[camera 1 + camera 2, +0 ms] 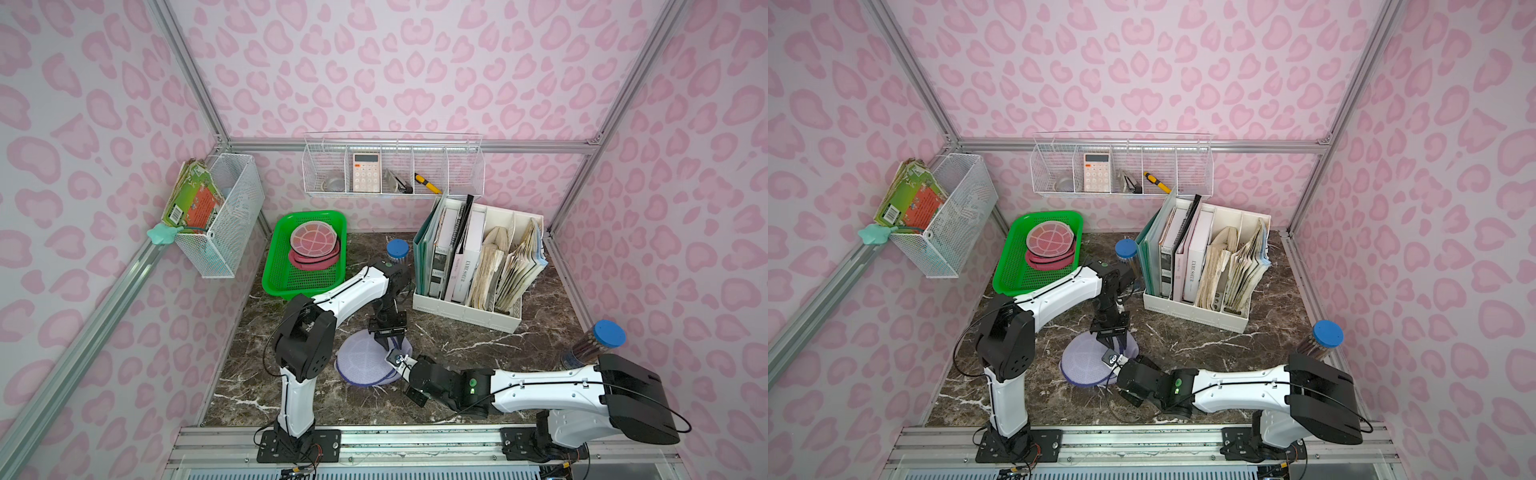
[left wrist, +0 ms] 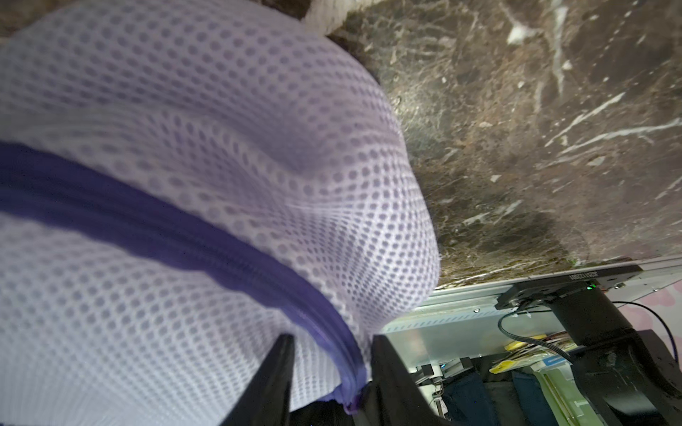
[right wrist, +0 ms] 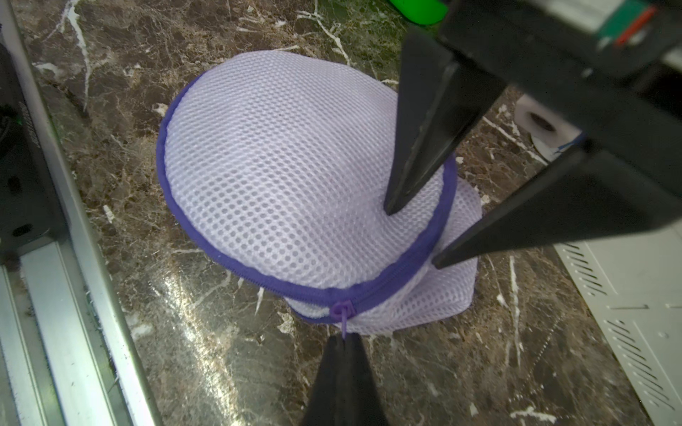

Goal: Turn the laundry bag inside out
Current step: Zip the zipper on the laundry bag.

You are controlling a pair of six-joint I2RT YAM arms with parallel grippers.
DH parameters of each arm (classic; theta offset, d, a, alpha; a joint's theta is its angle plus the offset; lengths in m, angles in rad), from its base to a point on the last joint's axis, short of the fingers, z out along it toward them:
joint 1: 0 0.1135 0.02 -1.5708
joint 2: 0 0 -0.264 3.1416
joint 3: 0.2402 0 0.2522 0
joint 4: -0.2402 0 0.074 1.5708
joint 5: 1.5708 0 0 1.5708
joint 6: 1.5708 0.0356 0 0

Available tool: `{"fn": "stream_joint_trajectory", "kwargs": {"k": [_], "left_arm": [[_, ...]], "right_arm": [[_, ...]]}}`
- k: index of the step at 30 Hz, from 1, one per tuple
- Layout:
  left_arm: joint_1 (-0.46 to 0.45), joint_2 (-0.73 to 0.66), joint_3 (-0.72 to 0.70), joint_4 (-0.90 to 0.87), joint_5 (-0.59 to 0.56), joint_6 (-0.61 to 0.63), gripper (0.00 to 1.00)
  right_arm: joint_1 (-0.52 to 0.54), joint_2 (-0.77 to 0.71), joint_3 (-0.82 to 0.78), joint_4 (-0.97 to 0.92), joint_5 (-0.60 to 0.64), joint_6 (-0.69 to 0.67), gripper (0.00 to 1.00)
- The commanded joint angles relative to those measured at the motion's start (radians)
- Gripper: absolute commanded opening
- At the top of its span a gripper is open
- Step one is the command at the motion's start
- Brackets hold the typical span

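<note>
Laundry bag (image 3: 280, 177), a lavender mesh dome edged by a purple zipper band (image 3: 288, 284), sat on the marble tabletop (image 3: 206, 350) directly beneath the left gripper (image 3: 413, 238) and just ahead of the right gripper's (image 3: 343, 341) tips. The right gripper was clenched on the purple zipper pull (image 3: 342, 311), its jaws pressed together with the tab's end pinched between them, apparently to anchor the slider or draw it along the band. The left gripper pointed down from above with its jaws apart, astride the zipper band a short way along from the right gripper. One fingertip rested on the mesh inside the band and the other hung just outside it, a stance that looked meant to brace or seize the rim while the zipper was worked. The bag appeared right side out, with its opening not yet visible, so the turning itself looked yet to begin.
</note>
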Motion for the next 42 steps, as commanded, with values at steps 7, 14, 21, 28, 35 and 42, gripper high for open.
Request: {"fn": "stream_joint_trajectory", "kwargs": {"k": [7, 14, 21, 28, 35, 42], "left_arm": [[0.01, -0.017, 0.013, -0.002, -0.02, -0.005, 0.0], [0.135, -0.125, 0.045, 0.005, -0.017, -0.045, 0.0], [0.347, -0.222, 0.024, 0.099, 0.191, -0.135, 0.0], [0.552, -0.3, -0.164, 0.323, 0.385, -0.304, 0.0], [0.6, -0.309, -0.312, 0.473, 0.465, -0.38, 0.0], [0.562, -0.346, -0.264, 0.315, 0.332, -0.199, 0.34]], "right_arm": [[0.017, 0.013, 0.028, -0.029, 0.052, -0.045, 0.0], [0.026, 0.013, 0.095, -0.107, 0.084, -0.105, 0.0], [0.036, 0.015, 0.18, -0.199, 0.115, -0.188, 0.0], [0.063, 0.023, 0.243, -0.269, 0.134, -0.213, 0.0], [0.07, 0.026, 0.244, -0.279, 0.154, -0.192, 0.0], [0.036, 0.019, 0.218, -0.201, 0.151, -0.22, 0.0]]}}
